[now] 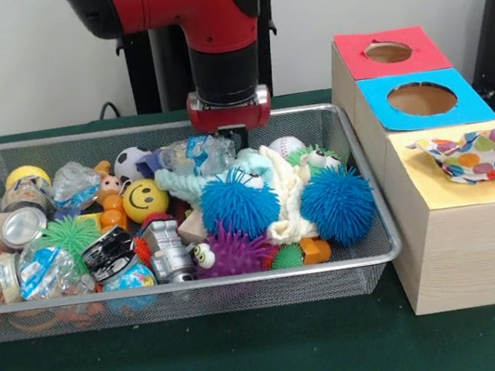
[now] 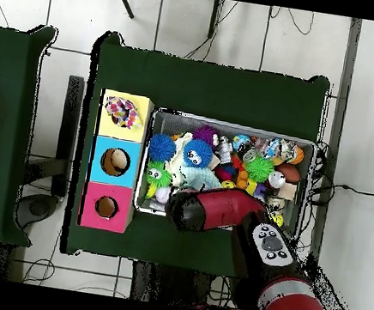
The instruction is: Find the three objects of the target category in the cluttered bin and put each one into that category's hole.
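Observation:
The wire mesh bin is full of toys. One polka-dot cloth sits bunched over the yellow-surround hole of the pale wooden box, covering the opening. It also shows in the overhead view. I see no other polka-dot cloth; any others are hidden under the clutter. My gripper reaches into the clutter at the bin's far side, its fingers hidden behind a clear plastic packet and the mint-green cloth. In the overhead view the arm hides it.
Blue-surround hole and red-surround hole lie beyond the yellow one. In the bin: two blue spiky balls, a cream cloth, a yellow smiley ball, a purple spiky ball, cans and wrapped items at the left.

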